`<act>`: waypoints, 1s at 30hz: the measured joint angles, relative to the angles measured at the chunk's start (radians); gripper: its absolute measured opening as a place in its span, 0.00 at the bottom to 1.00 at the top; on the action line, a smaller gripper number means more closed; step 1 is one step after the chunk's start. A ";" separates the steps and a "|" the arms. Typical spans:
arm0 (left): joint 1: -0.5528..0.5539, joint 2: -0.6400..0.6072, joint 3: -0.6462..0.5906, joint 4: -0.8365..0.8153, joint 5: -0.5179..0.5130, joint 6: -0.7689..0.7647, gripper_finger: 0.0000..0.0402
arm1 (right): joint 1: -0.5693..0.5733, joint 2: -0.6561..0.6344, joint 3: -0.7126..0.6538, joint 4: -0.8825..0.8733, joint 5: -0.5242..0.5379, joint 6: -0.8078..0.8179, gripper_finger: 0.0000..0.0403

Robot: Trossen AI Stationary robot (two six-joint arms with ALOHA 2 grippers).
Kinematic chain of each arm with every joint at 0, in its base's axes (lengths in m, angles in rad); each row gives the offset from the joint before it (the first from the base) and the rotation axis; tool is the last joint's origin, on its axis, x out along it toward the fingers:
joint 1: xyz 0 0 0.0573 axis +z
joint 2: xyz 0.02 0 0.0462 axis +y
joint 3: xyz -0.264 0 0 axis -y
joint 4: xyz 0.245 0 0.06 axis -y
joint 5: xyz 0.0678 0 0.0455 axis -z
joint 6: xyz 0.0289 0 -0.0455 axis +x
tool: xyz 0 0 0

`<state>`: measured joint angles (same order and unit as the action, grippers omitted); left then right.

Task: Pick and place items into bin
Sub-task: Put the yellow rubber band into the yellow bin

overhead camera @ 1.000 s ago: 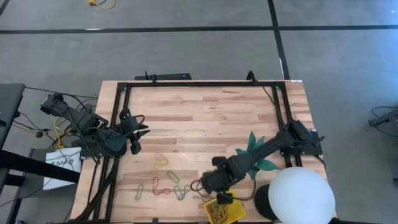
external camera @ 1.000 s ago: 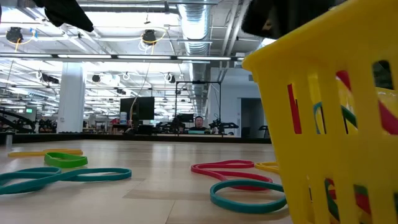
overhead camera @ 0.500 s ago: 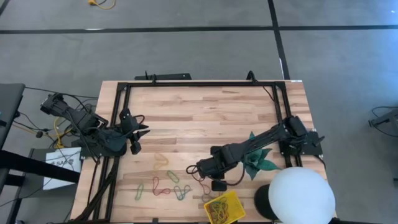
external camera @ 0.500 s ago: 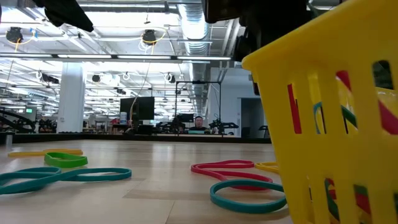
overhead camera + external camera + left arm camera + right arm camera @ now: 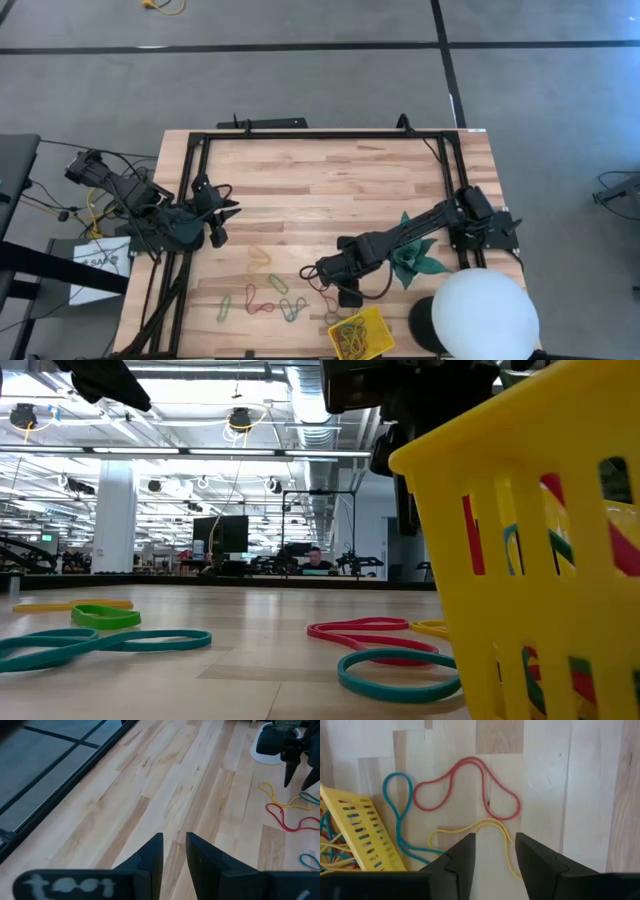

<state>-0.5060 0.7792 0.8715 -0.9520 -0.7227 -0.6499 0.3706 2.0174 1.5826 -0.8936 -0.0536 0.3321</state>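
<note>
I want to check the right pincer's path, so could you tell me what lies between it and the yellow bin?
In the right wrist view, a yellow loop and a blue loop lie between the right pincer and the bin.

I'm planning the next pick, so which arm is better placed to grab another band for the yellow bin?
The right. Its right gripper hangs open over a yellow band and red band beside the bin. The left gripper sits at the table's left edge, farther from the bands.
</note>
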 joint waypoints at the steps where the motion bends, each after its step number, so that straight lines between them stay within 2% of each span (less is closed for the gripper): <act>1: 0.000 0.000 0.000 0.000 0.000 -0.001 0.18 | 0.001 0.000 0.000 0.000 0.000 0.000 0.34; 11: 0.000 0.029 0.000 0.000 0.001 -0.002 0.18 | 0.008 0.063 0.005 0.017 -0.016 -0.001 0.33; 13: 0.000 0.041 0.000 0.005 0.000 -0.001 0.18 | 0.008 0.071 -0.004 -0.043 -0.024 -0.001 0.32; 22: 0.002 0.103 0.000 0.005 -0.001 -0.009 0.18 | 0.000 0.097 0.003 -0.005 -0.042 -0.003 0.32; 30: 0.003 0.106 0.000 0.008 -0.026 -0.006 0.18 | -0.007 0.163 0.007 -0.005 -0.028 -0.023 0.31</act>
<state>-0.5030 0.8848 0.8711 -0.9436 -0.7485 -0.6559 0.3632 2.1807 1.5899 -0.8986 -0.0820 0.3091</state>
